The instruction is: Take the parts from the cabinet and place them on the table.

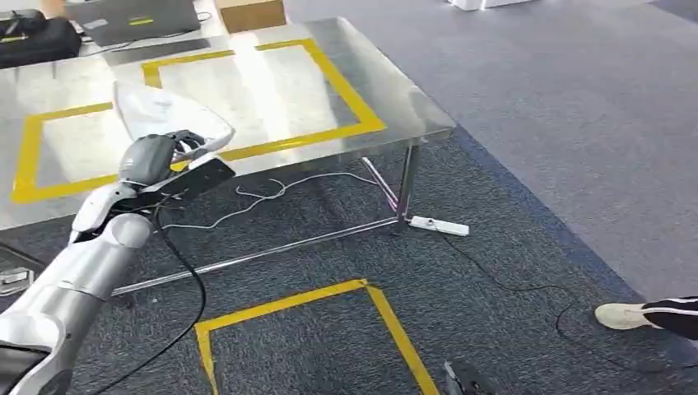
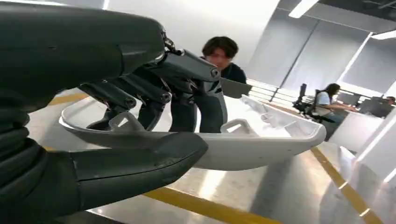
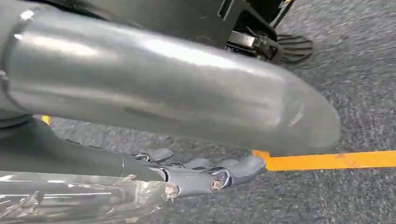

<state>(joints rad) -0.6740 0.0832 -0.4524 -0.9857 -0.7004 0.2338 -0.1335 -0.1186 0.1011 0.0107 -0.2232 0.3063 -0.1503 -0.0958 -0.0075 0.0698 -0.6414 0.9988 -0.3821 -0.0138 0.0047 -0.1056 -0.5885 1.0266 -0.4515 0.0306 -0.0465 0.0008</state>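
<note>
Here left robot hand (image 1: 165, 155) grips white part (image 1: 169, 113) over table (image 1: 395, 90).

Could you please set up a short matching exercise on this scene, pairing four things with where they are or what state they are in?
Things:
1. white part
2. left hand
3. power strip
4. right hand

Places or states:
A. lies on the carpet by the table leg
B. hangs low over the carpet near a yellow tape line
C. held above the table's near edge
D. grips the white part

Pairs: 1-C, 2-D, 3-A, 4-B
</note>
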